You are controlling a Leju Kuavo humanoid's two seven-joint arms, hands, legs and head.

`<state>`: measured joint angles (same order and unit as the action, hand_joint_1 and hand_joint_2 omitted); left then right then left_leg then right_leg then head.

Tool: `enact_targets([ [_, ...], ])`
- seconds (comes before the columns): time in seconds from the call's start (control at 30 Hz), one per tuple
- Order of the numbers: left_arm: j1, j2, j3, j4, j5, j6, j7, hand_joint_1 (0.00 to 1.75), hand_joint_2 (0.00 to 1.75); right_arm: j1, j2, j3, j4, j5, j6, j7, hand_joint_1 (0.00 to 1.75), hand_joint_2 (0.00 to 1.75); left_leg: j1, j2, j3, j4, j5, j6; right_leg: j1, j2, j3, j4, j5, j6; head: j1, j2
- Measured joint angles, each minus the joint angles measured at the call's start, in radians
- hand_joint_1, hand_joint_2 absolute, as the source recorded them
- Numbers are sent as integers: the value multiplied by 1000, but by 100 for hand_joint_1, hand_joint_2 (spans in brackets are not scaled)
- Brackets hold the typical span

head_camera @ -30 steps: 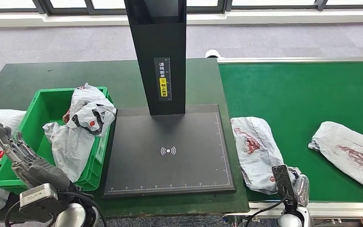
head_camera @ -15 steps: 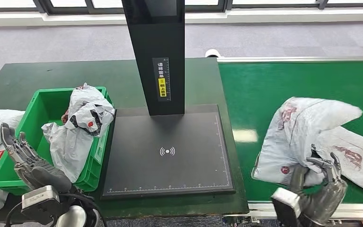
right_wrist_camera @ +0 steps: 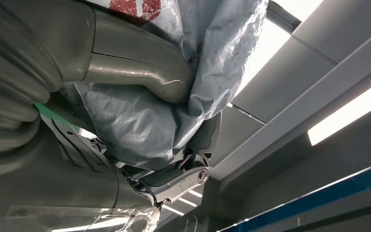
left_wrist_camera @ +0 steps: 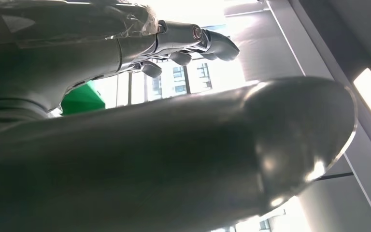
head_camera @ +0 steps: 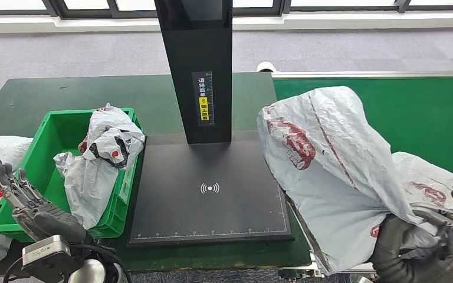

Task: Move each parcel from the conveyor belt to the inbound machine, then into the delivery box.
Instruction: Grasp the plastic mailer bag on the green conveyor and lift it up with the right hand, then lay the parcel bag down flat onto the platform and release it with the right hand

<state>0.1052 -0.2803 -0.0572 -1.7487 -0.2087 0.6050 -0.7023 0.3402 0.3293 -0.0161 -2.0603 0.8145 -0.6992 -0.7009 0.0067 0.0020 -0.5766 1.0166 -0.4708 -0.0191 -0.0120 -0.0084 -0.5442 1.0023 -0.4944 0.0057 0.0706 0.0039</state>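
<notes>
The crumpled grey plastic mailer parcel with red print [head_camera: 324,171] has come up off the green conveyor belt [head_camera: 389,112] since a moment ago and now hangs at centre right of the frame, its upper edge overlapping the black inbound machine platform [head_camera: 209,188]; the transfer looks underway. The right hand [head_camera: 424,247], lower right, grips the parcel's lower end. The left hand [head_camera: 26,200], lower left, is spread and holds nothing.

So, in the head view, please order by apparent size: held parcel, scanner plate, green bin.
1. Held parcel, though it is nearest the camera, so this may mislead.
2. Scanner plate.
3. Green bin, partly hidden.
</notes>
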Motion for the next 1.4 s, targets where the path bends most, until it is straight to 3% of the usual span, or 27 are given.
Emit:
enact_targets([
  [0.7, 26, 11, 0, -20, 18, 29, 0, 0, 0, -14, -28, 53, 29, -66, 3, 1, 175, 175, 0, -1, 0, 0, 0, 0, 0, 0, 0, 0, 0, 0, 0, 0],
  [0.77, 25, 12, 0, -17, 16, 19, 0, 0, 0, -28, -30, 54, 57, -62, 44, 43, 175, 175, 0, 0, -2, -1, 0, 0, 1, 0, 1, 0, 0, 0, 0, 0],
  [0.83, 12, 11, 0, 1, 8, -1, 0, 0, 0, -118, -36, 50, 221, -70, 183, 170, 175, 175, 2, 7, -3, -1, -2, -3, 4, 7, 3, -1, 1, -3, 0, 0],
  [0.9, -15, 8, -5, 34, -3, -14, 0, 0, 0, -246, -46, 32, 512, -81, 359, 296, 175, 175, 5, 14, 3, -1, -3, -2, 6, 13, 4, -3, 2, -4, 0, 0],
  [0.97, -33, 4, -13, 62, -10, -18, 0, 0, 0, -318, -53, 18, 754, -82, 435, 321, 175, 175, 4, 8, 2, 0, 4, 0, 4, 7, 1, -3, 5, -2, 0, 0],
  [1.13, -40, 3, -17, 101, -21, -22, 1, 0, 0, -417, -64, 4, 1052, -72, 408, 307, 175, 175, 3, 0, -6, -1, 11, -3, 5, 1, -6, -1, 10, -3, -1, 0],
  [1.4, -43, 3, -17, 124, -23, -22, 1, 0, 0, -477, -72, -4, 1180, -69, 403, 309, 175, 175, 3, 6, -4, -1, 8, -4, 6, 7, -7, -2, 9, -4, -1, 0],
])
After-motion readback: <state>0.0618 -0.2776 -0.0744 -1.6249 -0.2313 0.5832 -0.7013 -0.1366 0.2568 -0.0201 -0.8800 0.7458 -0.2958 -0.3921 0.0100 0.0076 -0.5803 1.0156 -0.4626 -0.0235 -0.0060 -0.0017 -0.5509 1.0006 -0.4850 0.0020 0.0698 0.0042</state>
